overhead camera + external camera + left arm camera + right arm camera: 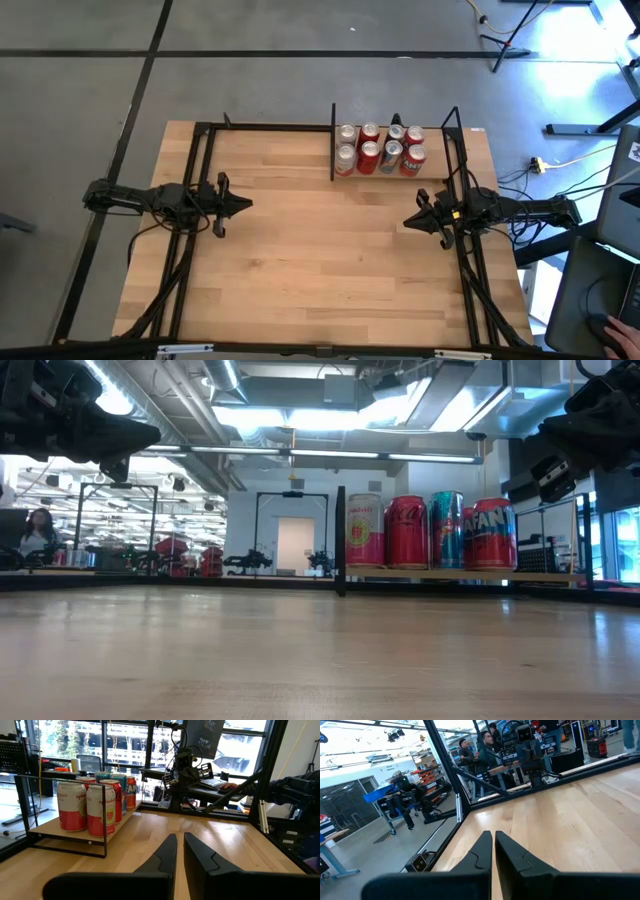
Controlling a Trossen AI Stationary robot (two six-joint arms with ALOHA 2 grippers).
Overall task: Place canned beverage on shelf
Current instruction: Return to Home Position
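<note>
High view first: the shelf (540, 574) sits at the far edge of the table (320, 270), right of centre, and it carries eight cans (368, 156) standing upright in two rows of four, packed side by side between the black uprights. From table height the front row reads pink-and-white, red, blue and red, going left to right. Both arms are well away from it. The left gripper (243, 204) hangs above the left part of the table, pointing toward the middle, its two fingers drawn together to a thin slit with nothing between them. The right gripper (408, 222) faces it from the right side, in front of the shelf and apart from it, fingers all but touching and likewise empty. The wood between the two grippers is bare. Off beyond the table, a person (40, 530) is visible in the room.
</note>
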